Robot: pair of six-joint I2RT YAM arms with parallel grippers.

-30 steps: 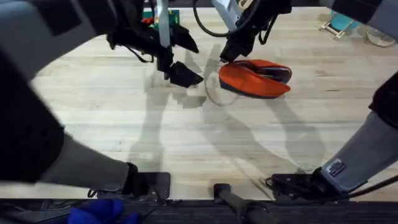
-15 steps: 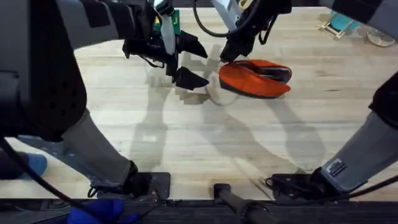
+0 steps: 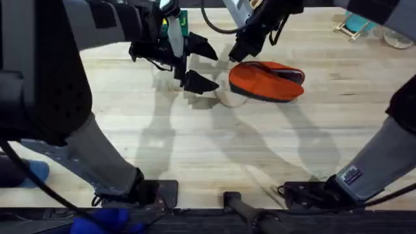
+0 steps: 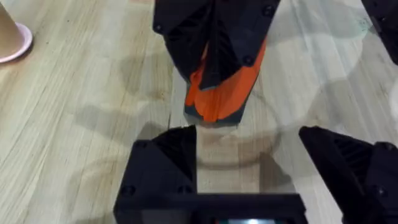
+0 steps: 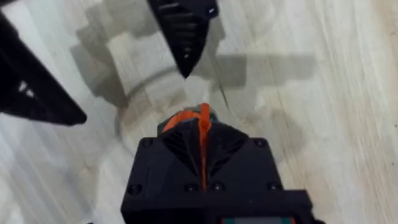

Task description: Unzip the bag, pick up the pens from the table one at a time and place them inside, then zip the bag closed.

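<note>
Planks of the table [image 3: 195,149] run pale under both arms. At the left, the left gripper [image 3: 195,65] hangs low over the wood just beside the bag's near end, its 2 black fingers [image 4: 168,162] spread wide with bare table between them and nothing in their grasp. That open stance, aimed at the pouch, reads as readiness to brace or pin the fabric while the other arm works the zipper. In the left wrist view a tan cup [image 4: 12,37] stands well apart at the edge of the planks.

Moving rightward, the right gripper [image 3: 239,53] comes down on the left end of the bag [image 3: 266,81], which lies flat on the table near the far middle. Its fingers [image 5: 180,146] are pressed together on a thin strip of orange at that end; in the right wrist view it stands upright between them. This looks like the zipper pull or the tab beside it, though I cannot tell which. The pinch there fits the closing or opening stroke along the zipper.

Further right, the pouch shows a dark gap along its far edge, so it seems partly unzipped. No pens lie on the visible wood, so they may already be inside, which would make this the final zipping step.
</note>
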